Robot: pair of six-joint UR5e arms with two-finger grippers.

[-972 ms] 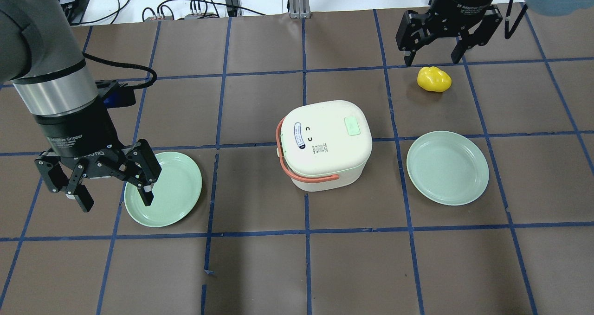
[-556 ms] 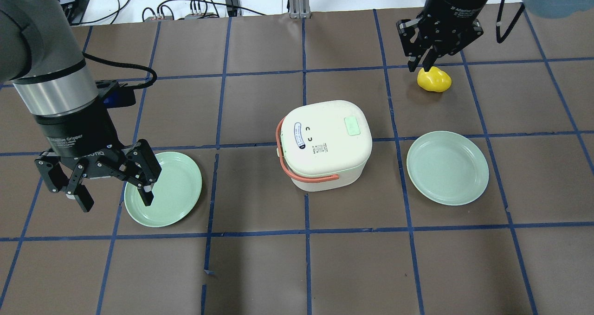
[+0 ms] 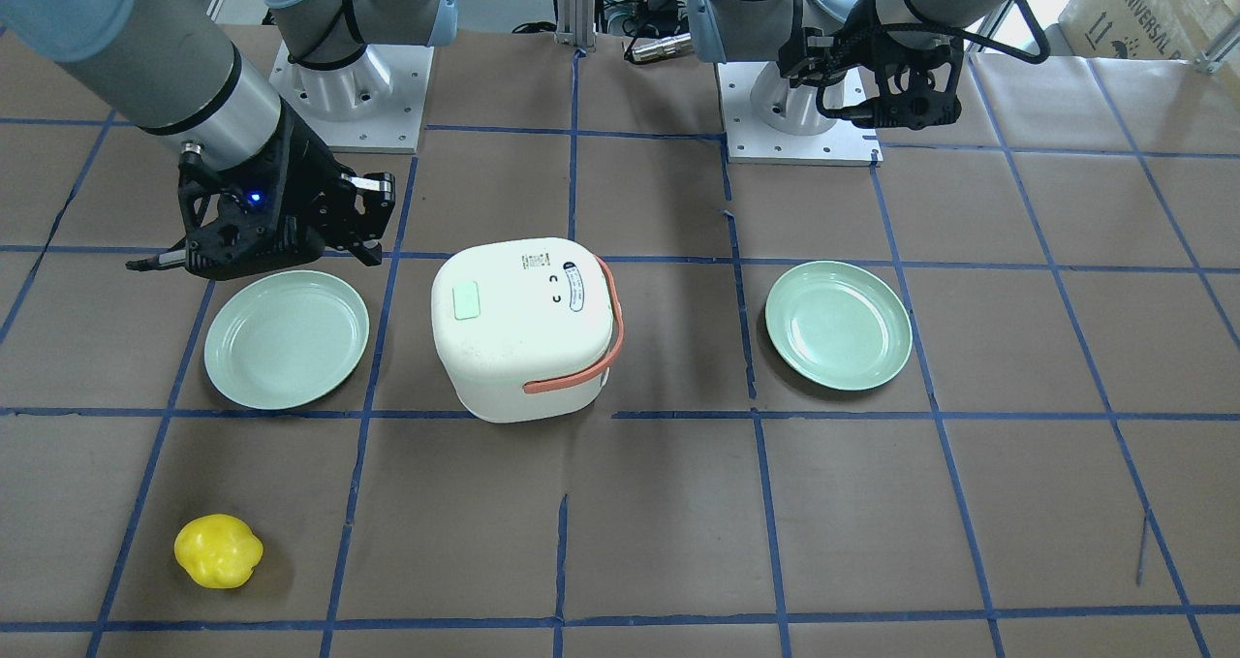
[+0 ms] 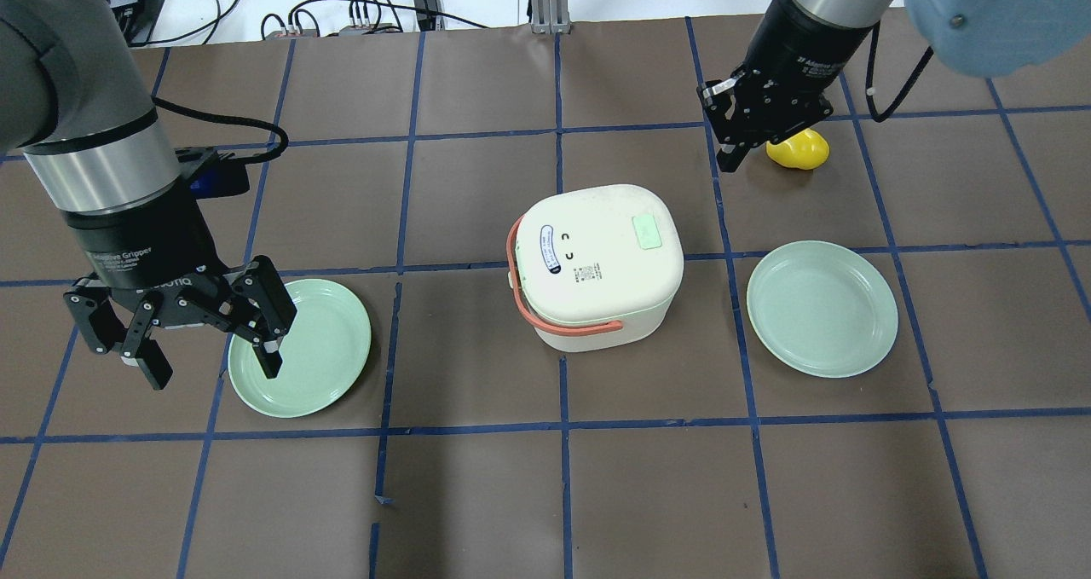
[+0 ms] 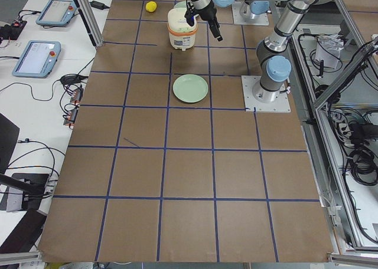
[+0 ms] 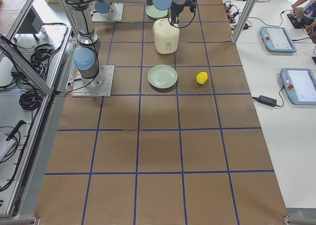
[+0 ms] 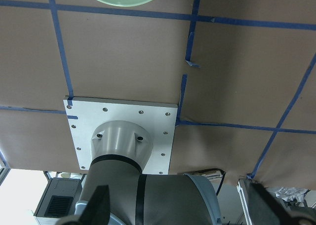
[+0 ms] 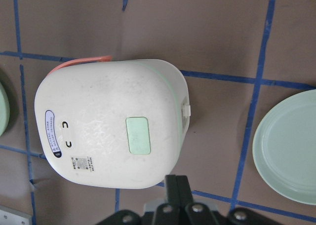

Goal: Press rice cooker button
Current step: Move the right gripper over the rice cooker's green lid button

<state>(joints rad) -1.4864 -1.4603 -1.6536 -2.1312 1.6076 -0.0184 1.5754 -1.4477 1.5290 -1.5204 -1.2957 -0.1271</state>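
The cream rice cooker (image 4: 597, 259) with an orange handle stands mid-table. Its pale green button (image 4: 647, 231) is on the lid, on the side toward my right arm. The cooker (image 3: 518, 324) and button (image 3: 467, 301) also show in the front-facing view. My right gripper (image 4: 726, 163) is shut and empty, hovering beyond the cooker's far right corner, apart from it. In the right wrist view its closed fingertips (image 8: 176, 184) lie just below the cooker (image 8: 98, 111) and the button (image 8: 138, 135). My left gripper (image 4: 213, 367) is open and empty over the left plate's edge.
A yellow pepper-like object (image 4: 803, 151) lies just behind my right gripper. One green plate (image 4: 328, 340) lies to the left of the cooker and another (image 4: 822, 308) to its right. Blue tape lines cross the brown table.
My right gripper has shut and moved left and down, from above the yellow object toward the cooker's far right corner. The left arm has not moved.
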